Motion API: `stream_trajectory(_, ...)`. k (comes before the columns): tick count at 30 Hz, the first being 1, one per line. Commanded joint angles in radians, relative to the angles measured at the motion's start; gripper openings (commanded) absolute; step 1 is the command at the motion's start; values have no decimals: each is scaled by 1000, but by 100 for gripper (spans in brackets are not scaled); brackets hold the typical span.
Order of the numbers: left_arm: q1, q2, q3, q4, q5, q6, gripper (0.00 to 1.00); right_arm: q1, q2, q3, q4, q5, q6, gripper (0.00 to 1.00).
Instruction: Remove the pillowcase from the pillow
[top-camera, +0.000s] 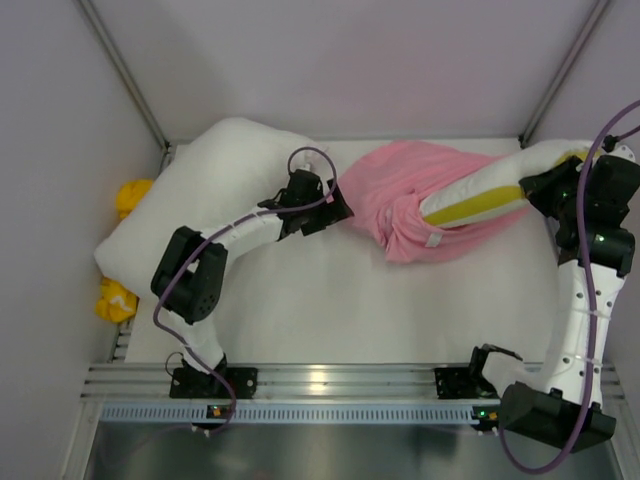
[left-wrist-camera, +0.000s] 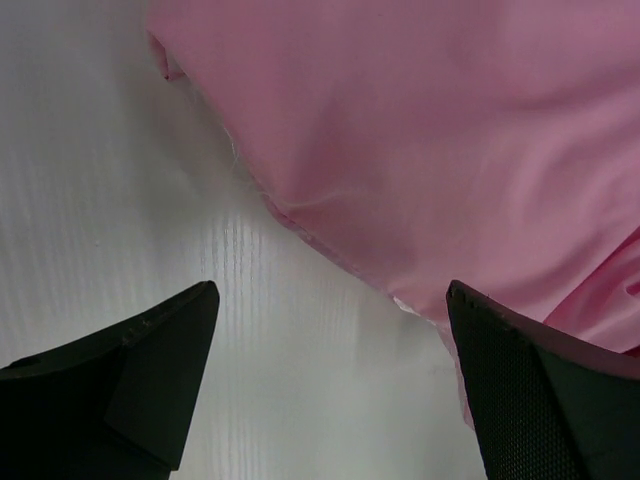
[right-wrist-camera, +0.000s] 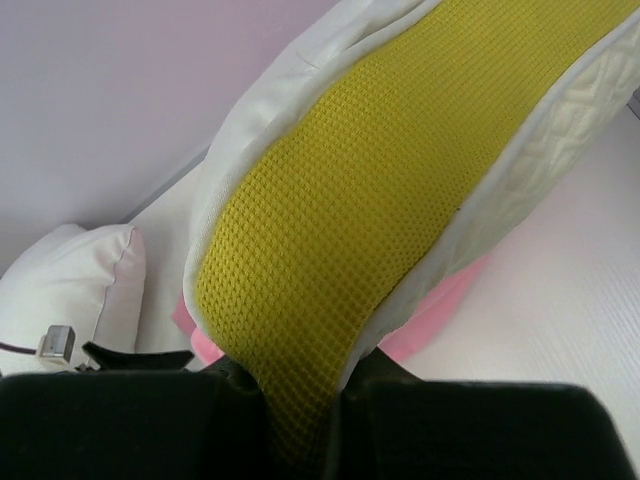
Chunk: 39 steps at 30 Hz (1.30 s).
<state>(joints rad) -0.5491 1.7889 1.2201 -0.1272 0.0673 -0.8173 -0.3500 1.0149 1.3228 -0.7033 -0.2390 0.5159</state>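
The pink pillowcase (top-camera: 395, 200) lies bunched at the back middle of the table. The pillow (top-camera: 480, 198), white with a yellow band, sticks out of its right end. My right gripper (top-camera: 535, 190) is shut on that free end. In the right wrist view the yellow band (right-wrist-camera: 380, 200) runs down between the closed jaws of the right gripper (right-wrist-camera: 300, 420), with pink pillowcase (right-wrist-camera: 440, 310) showing under the pillow. My left gripper (top-camera: 340, 205) stands open just left of the pillowcase. In the left wrist view the left gripper (left-wrist-camera: 332, 290) has bare table between its fingers (left-wrist-camera: 140, 380), and the pillowcase (left-wrist-camera: 430, 130) lies just ahead, touching nothing.
A plain white pillow (top-camera: 210, 190) lies at the back left under the left arm. Yellow cloth (top-camera: 130, 195) shows past the table's left edge. Grey walls and slanted frame posts close in the back and sides. A metal rail (top-camera: 320, 385) runs along the near edge.
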Motion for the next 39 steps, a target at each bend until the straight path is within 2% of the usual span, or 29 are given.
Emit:
stream_trajectory(1, 15, 58, 52, 86, 22, -95, 99, -17, -50, 27, 130, -36, -5, 0)
stream_trajectory(5, 41, 131, 74, 164, 19, -131, 99, -17, -59, 23, 131, -43, -4, 0)
stream_trajectory(13, 72, 291, 200, 178, 20, -145, 99, -17, -73, 12, 133, -51, -5, 0)
stream_trajectory(17, 71, 320, 231, 216, 2, -129, 99, -17, -78, 9, 133, -52, -4, 0)
stream_trajectory(18, 72, 322, 226, 228, 3, -131, 96, -17, -76, 10, 134, -52, -4, 0)
stream_trajectory(20, 71, 320, 210, 279, 17, -140, 88, -17, -79, 10, 134, -52, -2, 0)
stream_trajectory(21, 69, 317, 181, 300, 26, -147, 74, -17, -78, 10, 134, -54, -1, 0)
stream_trajectory(22, 69, 304, 159, 329, 34, -152, 67, -17, -76, 10, 134, -52, -1, 0)
stream_trajectory(23, 71, 293, 130, 363, 54, -155, 55, -17, -78, 7, 134, -52, 7, 0)
stream_trajectory(24, 71, 276, 98, 444, 64, -157, 15, -17, -79, 4, 136, -51, 10, 0)
stream_trajectory(25, 72, 236, 26, 480, 68, -160, 0, -17, -81, -3, 134, -43, 15, 0)
stream_trajectory(27, 74, 178, -45, 524, 43, -146, 0, -17, -79, -11, 133, -43, 22, 0)
stream_trajectory(30, 74, 9, -177, 499, -33, -80, 0, -17, -68, -23, 131, -75, 30, 0)
stream_trajectory(34, 72, -315, -316, 424, -93, 19, 0, -17, -67, -36, 134, -109, 47, 0)
stream_trajectory(38, 74, -613, -404, 344, -20, 192, 0, -17, -81, -33, 136, -102, 38, 0)
stream_trajectory(39, 72, -731, -415, 310, -14, 217, 0, -17, -84, -33, 136, -99, 35, 0)
